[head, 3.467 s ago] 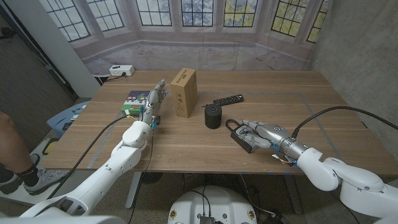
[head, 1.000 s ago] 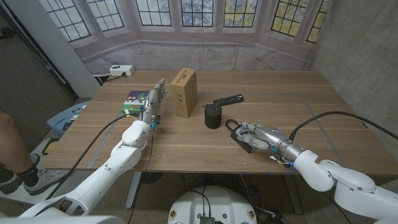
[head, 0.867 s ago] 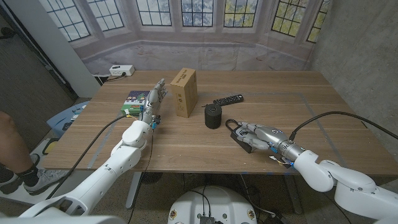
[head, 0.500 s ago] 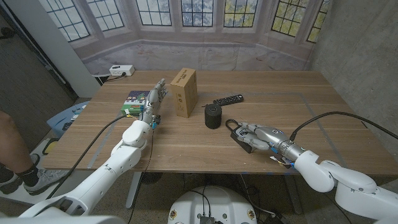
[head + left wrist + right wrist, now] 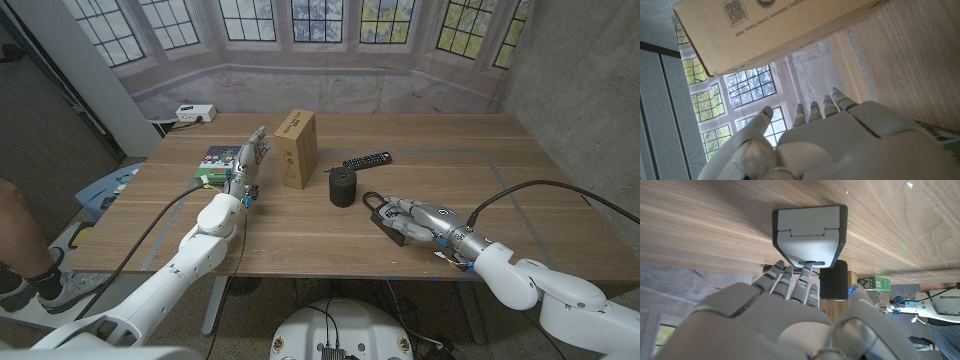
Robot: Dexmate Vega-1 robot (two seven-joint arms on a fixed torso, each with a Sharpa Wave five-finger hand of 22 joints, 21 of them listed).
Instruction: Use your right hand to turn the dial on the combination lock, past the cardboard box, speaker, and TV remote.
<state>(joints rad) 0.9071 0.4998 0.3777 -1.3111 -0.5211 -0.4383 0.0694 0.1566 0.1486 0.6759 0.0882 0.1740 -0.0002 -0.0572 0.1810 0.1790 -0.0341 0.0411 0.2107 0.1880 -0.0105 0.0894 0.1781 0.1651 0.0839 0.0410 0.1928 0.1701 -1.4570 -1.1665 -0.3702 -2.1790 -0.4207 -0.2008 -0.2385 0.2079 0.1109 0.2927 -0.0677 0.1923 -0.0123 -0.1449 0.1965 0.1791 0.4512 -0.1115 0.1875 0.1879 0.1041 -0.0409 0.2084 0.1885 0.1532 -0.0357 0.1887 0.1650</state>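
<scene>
Right hand (image 5: 418, 217) is covering most of the combination lock (image 5: 388, 222) in head view, dial hidden under the fingers. Right wrist view isn't resolving contact between fingertips (image 5: 808, 266) and lock face. Cardboard box (image 5: 765, 30) is getting cropped in left wrist view. Remote (image 5: 367, 159) buttons too small to read.
</scene>
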